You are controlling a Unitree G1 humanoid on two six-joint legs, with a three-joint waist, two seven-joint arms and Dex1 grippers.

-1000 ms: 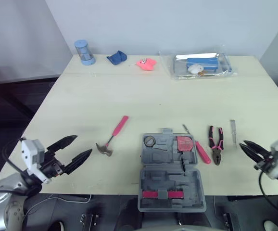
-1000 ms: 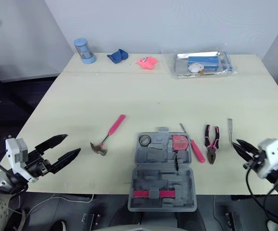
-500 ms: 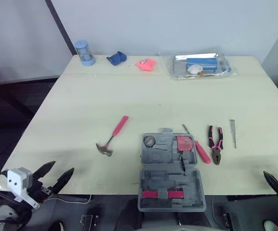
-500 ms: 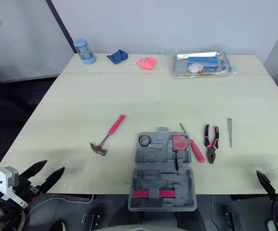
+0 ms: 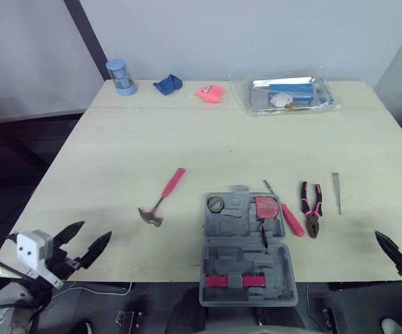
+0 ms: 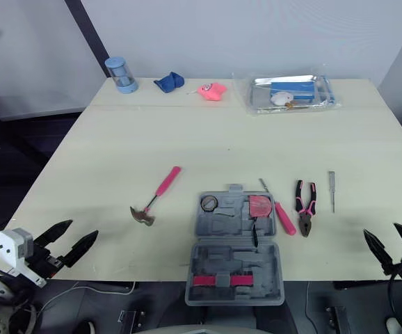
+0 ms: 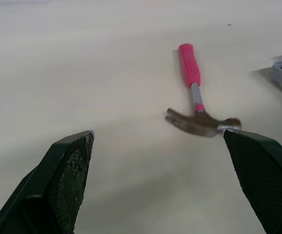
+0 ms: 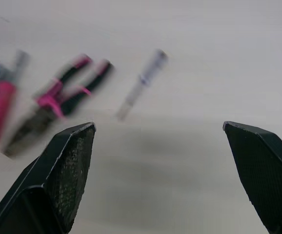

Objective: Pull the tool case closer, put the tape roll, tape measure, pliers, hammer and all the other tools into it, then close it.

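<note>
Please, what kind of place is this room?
Probably a robot test room or lab rather than a real workshop: a plain pale table stands before a bare wall, and an open grey tool case, a hammer and pliers are laid out apart.

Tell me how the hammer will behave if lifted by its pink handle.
The hammer looks rigid. Its metal head probably outweighs the slim handle, so it may dip head-first. Lying flat, the claw should stop it rolling.
</note>
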